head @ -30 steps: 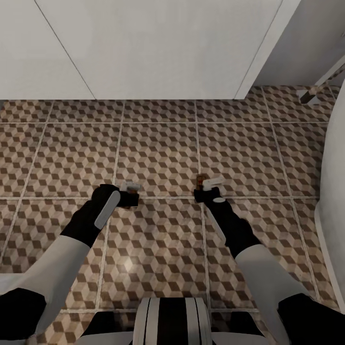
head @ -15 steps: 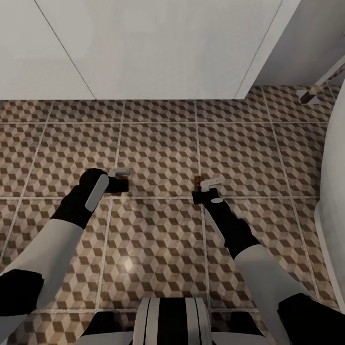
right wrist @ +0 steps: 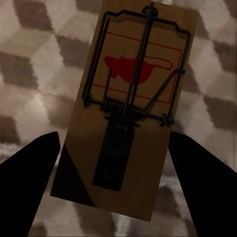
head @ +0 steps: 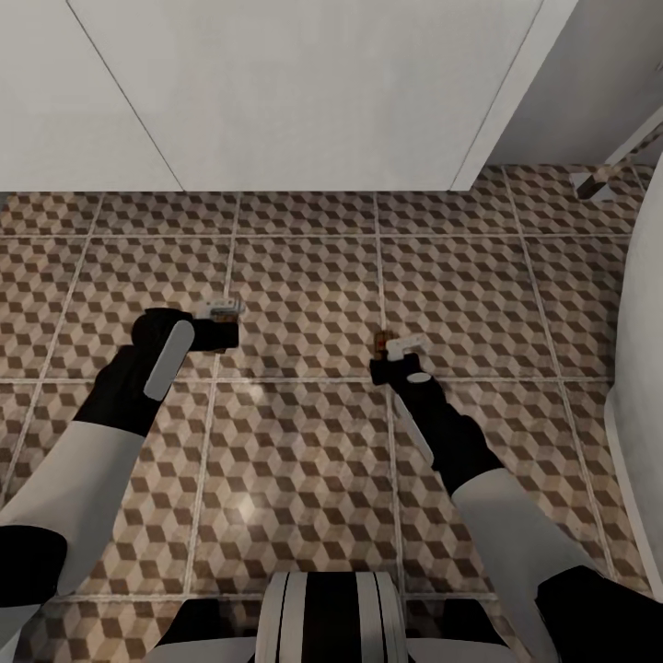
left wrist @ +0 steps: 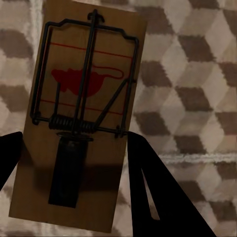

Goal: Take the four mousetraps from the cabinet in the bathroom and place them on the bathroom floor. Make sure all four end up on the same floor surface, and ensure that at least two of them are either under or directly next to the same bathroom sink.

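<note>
The bathroom floor has big square tiles with a brown, beige and grey cube pattern and pale lines between them. A white cabinet front stands at the far side of it. A smooth white rounded edge shows at the right side of the head view.

Both black and white arms reach forward and down over the tiles. The left gripper is closed on a mousetrap. Its two dark fingers press on the long sides of the brown wooden slab. The slab has a dark wire spring and a red mouse shape on it.

The right gripper is closed on a second mousetrap in the same way, with a dark finger on each long side. Both traps are over the tiles, well apart from each other. I cannot tell if they touch the floor.
</note>
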`<state>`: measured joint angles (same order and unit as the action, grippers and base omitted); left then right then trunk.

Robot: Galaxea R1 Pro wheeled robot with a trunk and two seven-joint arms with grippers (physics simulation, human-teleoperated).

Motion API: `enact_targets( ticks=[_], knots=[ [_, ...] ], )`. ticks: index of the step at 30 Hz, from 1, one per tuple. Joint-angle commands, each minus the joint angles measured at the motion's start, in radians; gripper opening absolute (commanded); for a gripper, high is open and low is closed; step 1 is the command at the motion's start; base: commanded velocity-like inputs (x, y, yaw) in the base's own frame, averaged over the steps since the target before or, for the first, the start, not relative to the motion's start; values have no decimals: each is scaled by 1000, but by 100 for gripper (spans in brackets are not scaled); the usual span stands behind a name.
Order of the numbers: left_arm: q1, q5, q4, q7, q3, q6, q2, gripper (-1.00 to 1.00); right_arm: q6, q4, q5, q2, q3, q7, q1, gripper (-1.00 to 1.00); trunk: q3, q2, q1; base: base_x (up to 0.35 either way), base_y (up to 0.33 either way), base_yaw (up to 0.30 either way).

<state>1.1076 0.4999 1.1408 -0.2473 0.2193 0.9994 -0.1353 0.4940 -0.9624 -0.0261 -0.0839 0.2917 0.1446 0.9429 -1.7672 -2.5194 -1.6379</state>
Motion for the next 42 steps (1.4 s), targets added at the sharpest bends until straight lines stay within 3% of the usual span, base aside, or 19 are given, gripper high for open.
enact_targets(
  ticks=[1,5,14,30,42],
  knots=[
    [0,7,-2,-9,3,2,-1,-100,20,-8,-3,0,2,7,2,-100,-1,0,0,0,0,0],
    [-2,7,-13,-9,3,1,0,-100,109,-40,-2,1,2,18,28,-100,-1,0,0,0,0,0],
    [-11,7,-17,-9,5,1,0,-100,174,-42,-4,1,1,41,131,-100,-1,0,0,0,0,0],
    [-26,8,-50,-9,6,3,3,-100,196,-61,-9,8,1,35,139,-100,-1,0,0,0,0,0],
    [-30,8,-51,-10,23,2,5,-100,196,-61,-9,5,3,35,139,-100,-18,0,0,0,0,0]
  ],
)
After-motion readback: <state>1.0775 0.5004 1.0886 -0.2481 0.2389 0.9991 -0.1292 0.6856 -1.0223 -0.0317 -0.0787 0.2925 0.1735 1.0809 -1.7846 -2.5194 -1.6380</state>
